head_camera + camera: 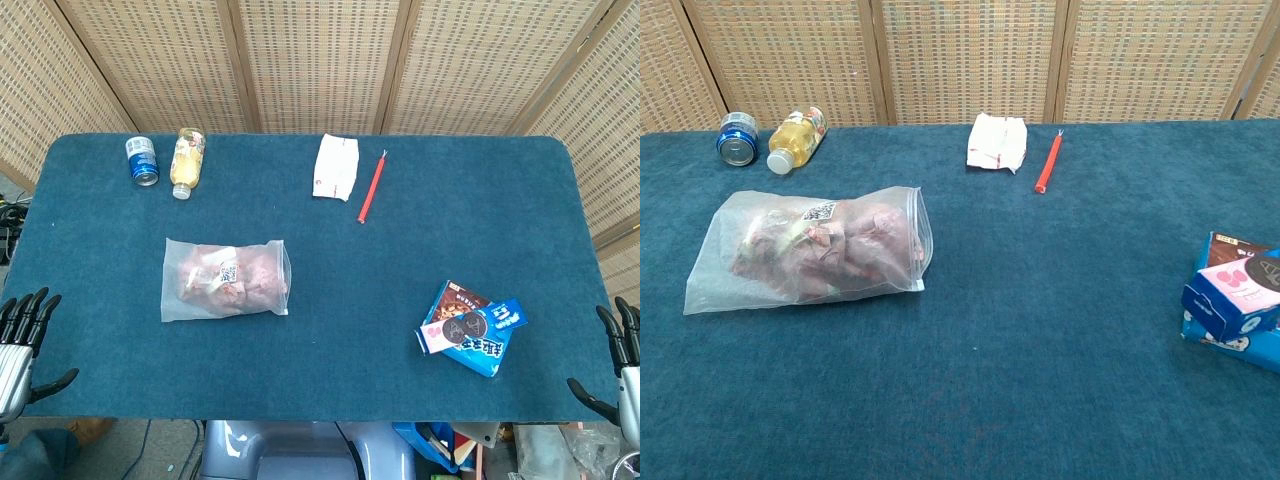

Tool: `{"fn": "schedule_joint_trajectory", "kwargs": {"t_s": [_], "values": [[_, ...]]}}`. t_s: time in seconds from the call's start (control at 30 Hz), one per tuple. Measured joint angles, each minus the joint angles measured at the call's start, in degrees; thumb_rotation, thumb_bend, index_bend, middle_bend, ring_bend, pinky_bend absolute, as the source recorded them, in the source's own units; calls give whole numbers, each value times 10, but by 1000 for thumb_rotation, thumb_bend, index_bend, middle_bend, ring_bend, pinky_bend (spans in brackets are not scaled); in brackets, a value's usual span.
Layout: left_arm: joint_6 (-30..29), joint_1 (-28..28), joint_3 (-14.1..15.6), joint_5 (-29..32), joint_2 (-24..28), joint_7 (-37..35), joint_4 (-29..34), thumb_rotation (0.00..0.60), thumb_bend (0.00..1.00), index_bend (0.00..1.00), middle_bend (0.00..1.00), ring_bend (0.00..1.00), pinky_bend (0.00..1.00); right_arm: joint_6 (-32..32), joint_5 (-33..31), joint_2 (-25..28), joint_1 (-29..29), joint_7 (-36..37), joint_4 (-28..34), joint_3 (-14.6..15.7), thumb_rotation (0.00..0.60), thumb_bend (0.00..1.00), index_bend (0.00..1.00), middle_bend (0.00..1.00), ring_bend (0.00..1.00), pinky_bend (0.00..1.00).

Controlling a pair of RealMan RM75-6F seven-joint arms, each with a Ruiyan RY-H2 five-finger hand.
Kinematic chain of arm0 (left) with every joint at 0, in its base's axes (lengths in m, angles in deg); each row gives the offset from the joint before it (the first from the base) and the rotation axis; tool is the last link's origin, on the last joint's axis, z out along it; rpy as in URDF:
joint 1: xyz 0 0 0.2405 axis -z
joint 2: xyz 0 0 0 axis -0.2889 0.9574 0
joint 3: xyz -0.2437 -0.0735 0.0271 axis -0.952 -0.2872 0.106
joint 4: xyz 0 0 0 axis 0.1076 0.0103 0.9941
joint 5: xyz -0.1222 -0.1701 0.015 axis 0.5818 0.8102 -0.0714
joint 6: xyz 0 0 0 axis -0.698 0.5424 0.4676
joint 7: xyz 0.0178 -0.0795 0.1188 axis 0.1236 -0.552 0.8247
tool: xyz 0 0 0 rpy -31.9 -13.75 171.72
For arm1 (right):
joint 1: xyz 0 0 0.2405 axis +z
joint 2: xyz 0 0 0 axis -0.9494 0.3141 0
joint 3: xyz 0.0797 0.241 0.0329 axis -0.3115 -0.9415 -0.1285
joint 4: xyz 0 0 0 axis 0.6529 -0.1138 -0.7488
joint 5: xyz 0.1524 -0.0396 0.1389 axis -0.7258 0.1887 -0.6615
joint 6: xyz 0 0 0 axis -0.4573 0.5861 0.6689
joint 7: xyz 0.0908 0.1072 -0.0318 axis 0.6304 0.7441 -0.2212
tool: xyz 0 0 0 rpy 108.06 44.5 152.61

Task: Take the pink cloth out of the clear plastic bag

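A clear plastic bag (225, 279) (810, 250) lies flat on the left half of the blue table, its opening edge facing right. The pink cloth (222, 277) (825, 250) is bunched up inside it, with a small white label showing. My left hand (20, 345) hangs off the table's front left corner, fingers spread and holding nothing. Off the front right corner is my right hand (618, 365), fingers apart as well and holding nothing. Both hands are far from the bag. The chest view shows neither hand.
A blue can (142, 161) and a yellow drink bottle (187, 160) lie at the back left. A white packet (337, 167) and a red-wrapped sausage stick sit at the back middle. Blue and pink snack packs (470, 328) are stacked at the front right.
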Motion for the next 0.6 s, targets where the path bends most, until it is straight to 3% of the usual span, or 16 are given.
{"fn": "schedule_joint_trajectory", "kwargs": {"t_s": [0.3,0.6], "values": [[8,3,-2,5,-2,0,-2,600,111,0,0,0,0,2,1,1,-1,0,0,0,600,0,0,0,0,0],[92,62,-33,35,-21,0,-10,600,111,0,0,0,0,-7,-12,2,2,2,1,-3,600,0,0,0,0,0]]}}
